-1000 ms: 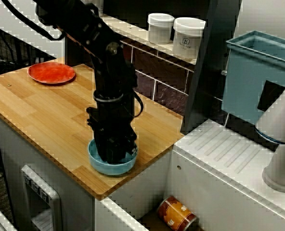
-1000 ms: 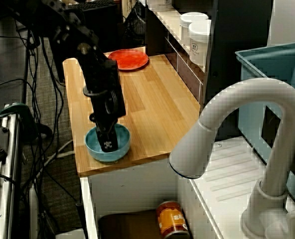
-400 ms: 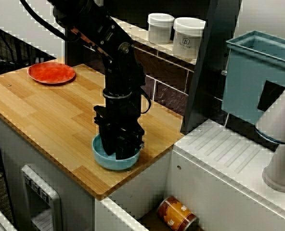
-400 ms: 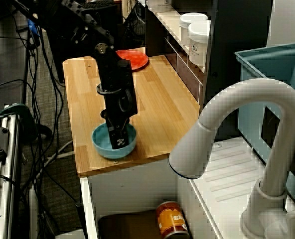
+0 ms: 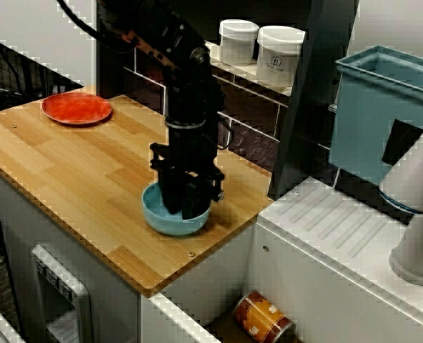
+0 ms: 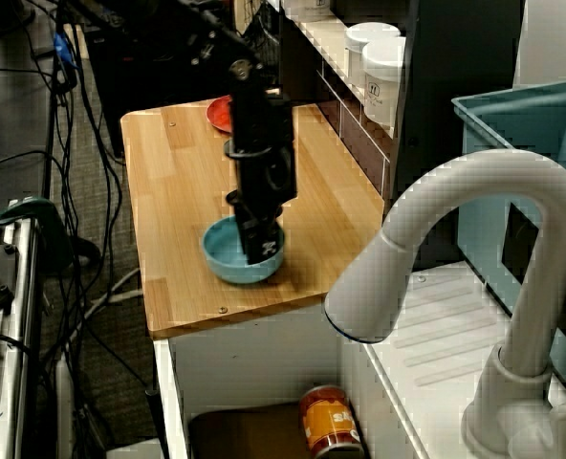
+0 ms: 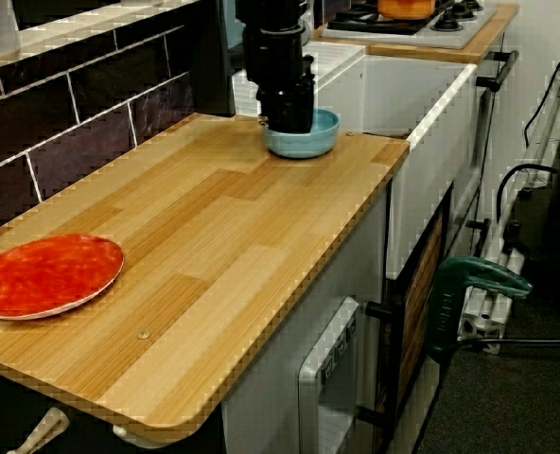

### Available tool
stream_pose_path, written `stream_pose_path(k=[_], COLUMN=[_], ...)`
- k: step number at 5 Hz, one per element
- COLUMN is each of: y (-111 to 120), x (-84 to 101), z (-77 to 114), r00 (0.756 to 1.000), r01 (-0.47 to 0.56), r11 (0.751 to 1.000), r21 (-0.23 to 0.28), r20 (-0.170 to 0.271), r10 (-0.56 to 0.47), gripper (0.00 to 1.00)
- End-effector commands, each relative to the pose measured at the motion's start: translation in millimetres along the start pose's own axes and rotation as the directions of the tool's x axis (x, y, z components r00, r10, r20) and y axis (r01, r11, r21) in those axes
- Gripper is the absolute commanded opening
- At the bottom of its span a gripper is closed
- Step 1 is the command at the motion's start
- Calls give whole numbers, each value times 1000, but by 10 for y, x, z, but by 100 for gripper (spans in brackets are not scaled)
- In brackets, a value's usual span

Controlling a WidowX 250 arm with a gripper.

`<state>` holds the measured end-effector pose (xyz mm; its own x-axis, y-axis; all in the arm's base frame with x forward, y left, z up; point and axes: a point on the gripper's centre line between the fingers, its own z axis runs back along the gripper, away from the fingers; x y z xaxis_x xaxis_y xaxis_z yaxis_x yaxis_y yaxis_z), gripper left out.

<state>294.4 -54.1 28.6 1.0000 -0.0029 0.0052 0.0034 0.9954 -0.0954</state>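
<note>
Wooden worktop (image 5: 68, 171) beside a sink (image 5: 211, 279): the black gripper (image 5: 188, 206) stands upright in a blue bowl (image 5: 165, 220) near the worktop's sink-side edge, its jaws narrowed to what looks like a pinch on one side of the rim. So thin a hold could slip or tip the bowl, and the drop to the sink, where a can (image 5: 263, 319) lies, is close. A red plate (image 5: 76, 108) sits well apart.

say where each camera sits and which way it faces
Front view: high, off the open side of the counter, facing the tiled wall and jars; shows the arm and gripper at the blue bowl.
Faucet view: beside the faucet, looking along the counter toward the red plate; arm shows.
Plate-end view: low by the red plate, looking back toward the sink; arm's lower part.
All three share bowl, gripper and plate.
</note>
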Motion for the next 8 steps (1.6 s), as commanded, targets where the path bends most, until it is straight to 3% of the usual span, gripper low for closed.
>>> stream_pose_path(k=[1,3,5,8], y=[130,228,424,1072], x=[411,419,219,222], z=[164,260,273,544], r00=[998,996,994,984], r01=[-49,-61,-41,-78], r11=[998,997,999,997], r21=[-31,-43,-16,-27], r20=[39,55,98,156], r10=[50,64,43,81], gripper=[59,59,63,73])
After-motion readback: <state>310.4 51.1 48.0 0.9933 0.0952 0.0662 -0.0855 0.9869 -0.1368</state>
